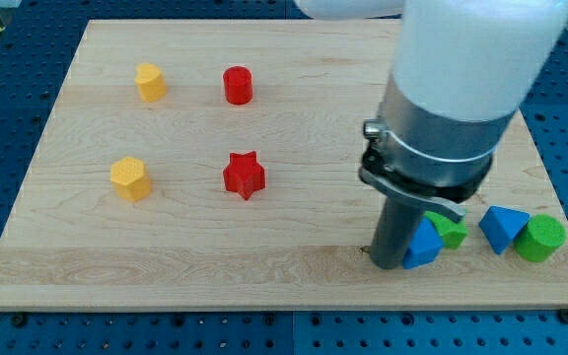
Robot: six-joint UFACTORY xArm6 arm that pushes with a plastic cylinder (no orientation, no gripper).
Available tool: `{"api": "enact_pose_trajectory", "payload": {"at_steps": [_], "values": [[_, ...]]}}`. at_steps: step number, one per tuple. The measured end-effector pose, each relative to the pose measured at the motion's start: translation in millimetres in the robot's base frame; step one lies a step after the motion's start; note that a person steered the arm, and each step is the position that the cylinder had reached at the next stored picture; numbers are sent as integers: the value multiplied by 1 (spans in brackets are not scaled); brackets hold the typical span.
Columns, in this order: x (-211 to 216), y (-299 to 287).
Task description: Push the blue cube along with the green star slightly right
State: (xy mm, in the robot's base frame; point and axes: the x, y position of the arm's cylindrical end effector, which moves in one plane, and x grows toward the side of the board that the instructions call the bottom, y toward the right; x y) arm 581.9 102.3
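My dark rod comes down at the view's lower right and my tip (390,264) rests on the board. It touches the left side of a blue block (425,245), whose shape is partly hidden by the rod. A green block (452,232), likely the star, sits right behind and to the right of the blue one, touching it, mostly hidden by the arm.
A blue triangular block (502,227) and a green cylinder (540,239) stand to the right, near the board's right edge. A red star (244,175), a red cylinder (238,85) and two yellow blocks (150,82) (130,178) lie in the left half of the wooden board (215,247).
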Motion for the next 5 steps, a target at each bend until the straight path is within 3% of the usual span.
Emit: {"api": "enact_pose_trajectory", "payload": {"at_steps": [5], "values": [[0,26]]}}
